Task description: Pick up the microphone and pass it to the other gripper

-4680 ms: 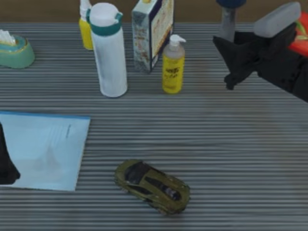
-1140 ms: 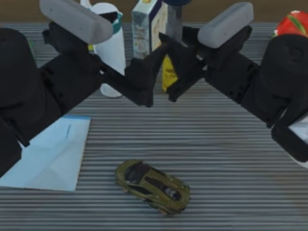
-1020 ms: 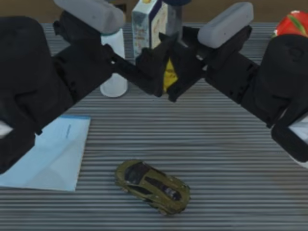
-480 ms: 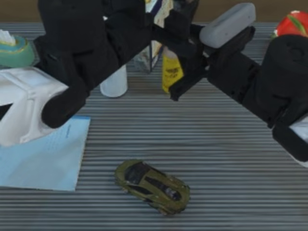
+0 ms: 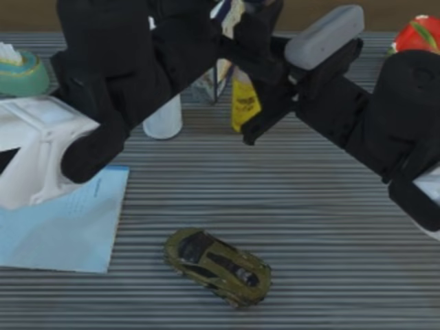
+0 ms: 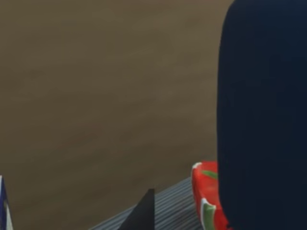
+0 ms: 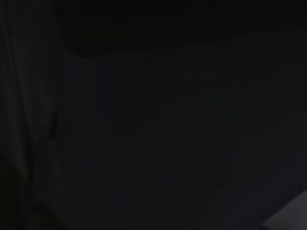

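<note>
While both arms are raised over the far middle of the table (image 5: 330,206), the left claw (image 5: 230,38) and the right claw (image 5: 265,89) are met close together above the bottles. The microphone's (image 6: 261,115) dark navy head is seen large in the left wrist view, right in front of that camera; in the top view the microphone is hidden behind the two claws, so which claw grips it cannot be told, nor how wide either claw stands. The right wrist view is dark. Under the claws, a yellow pump bottle (image 5: 244,106) is seen standing upright, with a white bottle (image 5: 163,118) just to its left and a carton (image 5: 210,86) between and behind them, mostly covered. A green dish (image 5: 20,72) is placed at the far left edge, and a red object (image 5: 416,34) at the far right corner; the same red object (image 6: 206,196) is shown beside the navy head in the left wrist view. A blue sheet of paper (image 5: 69,227) is laid flat at the left, and an olive toy car (image 5: 216,267) is set nearer the front, well apart from the bottles.
</note>
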Action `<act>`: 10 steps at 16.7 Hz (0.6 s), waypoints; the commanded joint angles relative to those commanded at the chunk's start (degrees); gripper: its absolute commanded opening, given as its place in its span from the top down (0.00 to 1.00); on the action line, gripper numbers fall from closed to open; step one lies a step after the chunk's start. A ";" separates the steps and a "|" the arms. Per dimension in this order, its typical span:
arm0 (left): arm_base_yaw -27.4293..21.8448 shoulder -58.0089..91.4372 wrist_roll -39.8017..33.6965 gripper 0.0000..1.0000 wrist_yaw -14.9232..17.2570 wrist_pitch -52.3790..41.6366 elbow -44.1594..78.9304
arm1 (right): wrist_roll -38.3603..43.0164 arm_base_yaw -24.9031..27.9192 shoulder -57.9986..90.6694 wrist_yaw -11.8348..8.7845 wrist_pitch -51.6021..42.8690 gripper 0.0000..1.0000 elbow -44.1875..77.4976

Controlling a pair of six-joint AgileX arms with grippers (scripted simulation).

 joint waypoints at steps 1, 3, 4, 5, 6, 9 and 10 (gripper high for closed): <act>0.00 0.00 0.00 0.53 0.00 0.00 0.00 | 0.00 0.00 0.00 0.00 0.00 1.00 0.00; 0.00 0.00 0.00 0.68 0.00 0.00 0.00 | 0.00 0.00 0.00 0.00 0.00 1.00 0.00; 0.00 0.00 0.00 0.75 0.00 0.00 0.00 | 0.00 0.00 0.00 0.00 0.00 1.00 0.00; 0.00 0.00 0.00 0.83 0.00 0.00 0.00 | 0.00 0.00 0.00 0.00 0.00 1.00 0.00; 0.00 0.00 0.00 0.90 0.00 0.00 0.00 | 0.00 0.00 0.00 0.00 0.00 1.00 0.00; 0.00 0.00 0.00 1.00 0.00 0.00 0.00 | 0.00 0.00 0.00 0.00 0.00 1.00 0.00; 0.00 0.00 0.00 1.00 0.00 0.00 0.00 | 0.00 0.00 0.00 0.00 0.00 1.00 0.00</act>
